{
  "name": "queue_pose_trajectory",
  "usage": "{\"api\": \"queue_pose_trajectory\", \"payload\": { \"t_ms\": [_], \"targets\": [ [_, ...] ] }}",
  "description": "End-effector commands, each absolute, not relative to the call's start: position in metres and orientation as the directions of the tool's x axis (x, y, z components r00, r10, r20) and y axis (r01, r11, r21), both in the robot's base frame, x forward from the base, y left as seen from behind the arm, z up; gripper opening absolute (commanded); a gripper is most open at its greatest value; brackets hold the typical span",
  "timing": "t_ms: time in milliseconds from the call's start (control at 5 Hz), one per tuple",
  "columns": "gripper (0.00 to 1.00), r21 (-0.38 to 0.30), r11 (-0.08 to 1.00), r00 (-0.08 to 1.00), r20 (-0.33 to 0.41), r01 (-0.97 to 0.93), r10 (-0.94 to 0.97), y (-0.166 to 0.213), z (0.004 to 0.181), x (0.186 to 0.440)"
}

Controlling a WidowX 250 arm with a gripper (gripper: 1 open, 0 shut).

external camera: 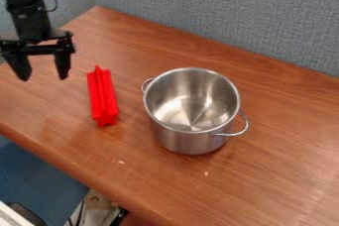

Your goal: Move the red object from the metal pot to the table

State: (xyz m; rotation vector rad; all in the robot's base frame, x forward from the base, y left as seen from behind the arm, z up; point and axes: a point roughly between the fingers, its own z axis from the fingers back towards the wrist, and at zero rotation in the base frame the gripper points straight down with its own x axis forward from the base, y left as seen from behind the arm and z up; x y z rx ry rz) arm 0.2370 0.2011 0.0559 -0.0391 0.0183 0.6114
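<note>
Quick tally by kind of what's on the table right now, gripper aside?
Red object, lying on the table beside the pot: 1
Metal pot, nothing visible inside: 1
Total: 2

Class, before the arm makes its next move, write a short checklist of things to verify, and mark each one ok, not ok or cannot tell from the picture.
1. Red object out of the metal pot: ok.
2. Red object resting on the table: ok, left of the pot.
3. Pot empty: ok, only bare metal shows inside.
4. Pincer open and holding nothing: ok.
5. Pincer clear of the red object: ok, apart to its left.
6. Pot upright: ok.
</note>
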Motion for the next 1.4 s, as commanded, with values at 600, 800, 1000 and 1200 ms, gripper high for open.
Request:
{"api": "queue_pose_trajectory", "payload": {
  "t_ms": [600,800,1000,1200],
  "targets": [
    [1.0,-0.061,0.813,0.813,0.034,-0.579,0.581,0.183,0.069,0.241],
    [1.0,-0.069,0.806,0.806,0.035,-0.587,0.59,0.181,0.068,0.237],
    [1.0,-0.04,0.773,0.771,0.052,-0.633,0.634,0.186,0.079,0.236],
    [1.0,-0.012,0.737,0.735,0.07,-0.675,0.674,0.19,0.09,0.236]
  ]
}}
